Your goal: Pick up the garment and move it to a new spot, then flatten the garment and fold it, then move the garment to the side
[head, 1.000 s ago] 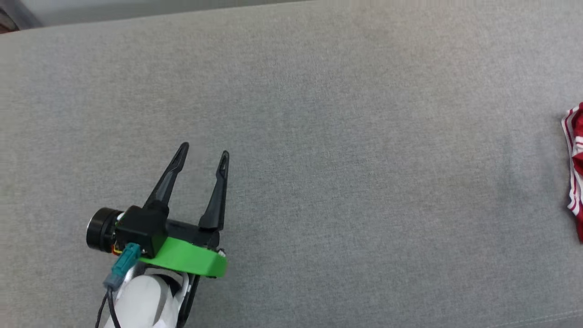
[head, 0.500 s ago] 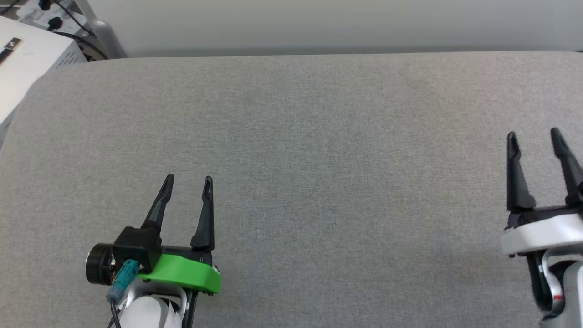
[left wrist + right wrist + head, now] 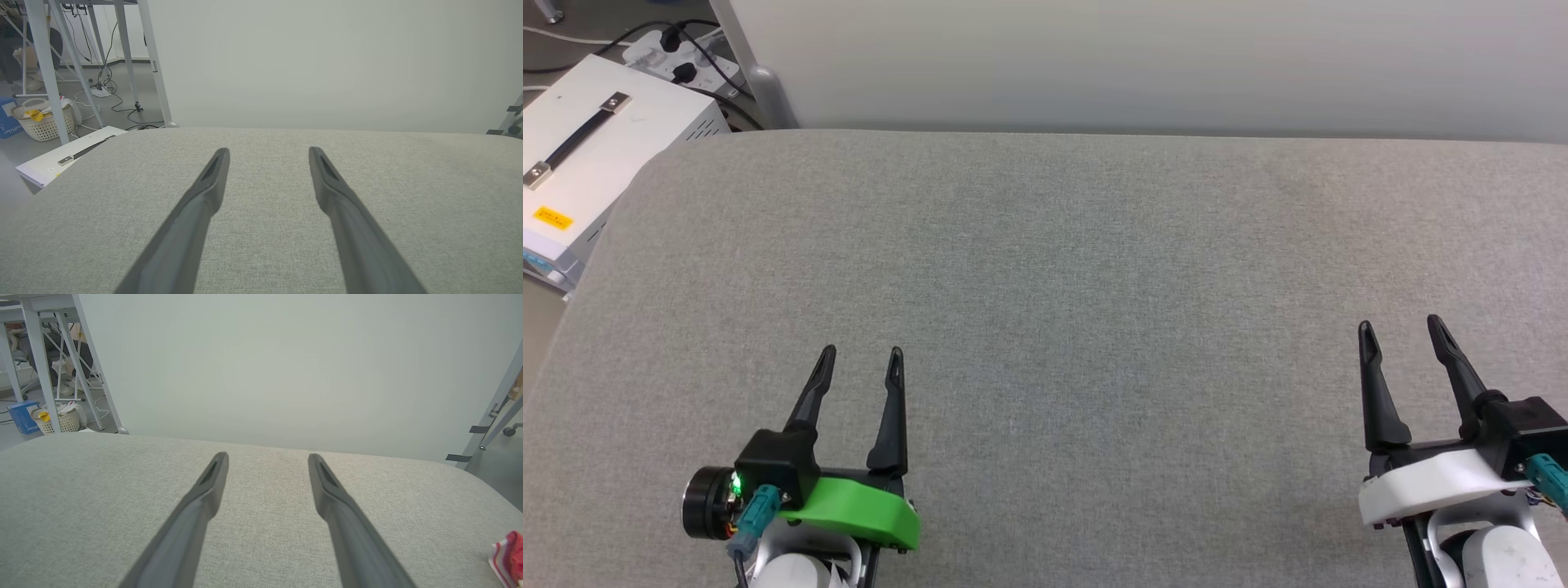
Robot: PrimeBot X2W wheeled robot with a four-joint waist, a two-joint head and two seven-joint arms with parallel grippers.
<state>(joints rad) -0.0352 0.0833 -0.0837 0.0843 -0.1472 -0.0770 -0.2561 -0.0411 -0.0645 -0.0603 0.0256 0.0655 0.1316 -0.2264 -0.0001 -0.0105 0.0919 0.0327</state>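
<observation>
Grey upholstered surface (image 3: 1045,245) lies beneath the left tool (image 3: 863,353) and right tool (image 3: 1398,323), both spread wide, empty.

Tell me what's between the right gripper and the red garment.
Nothing but bare grey cushion separates the right gripper from the garment, per the right wrist view.

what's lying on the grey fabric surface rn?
A red garment with white striped trim lies toward its right end, cut off by the right wrist view's edge. Open black-fingered left gripper and right gripper hang over bare grey fabric.
</observation>
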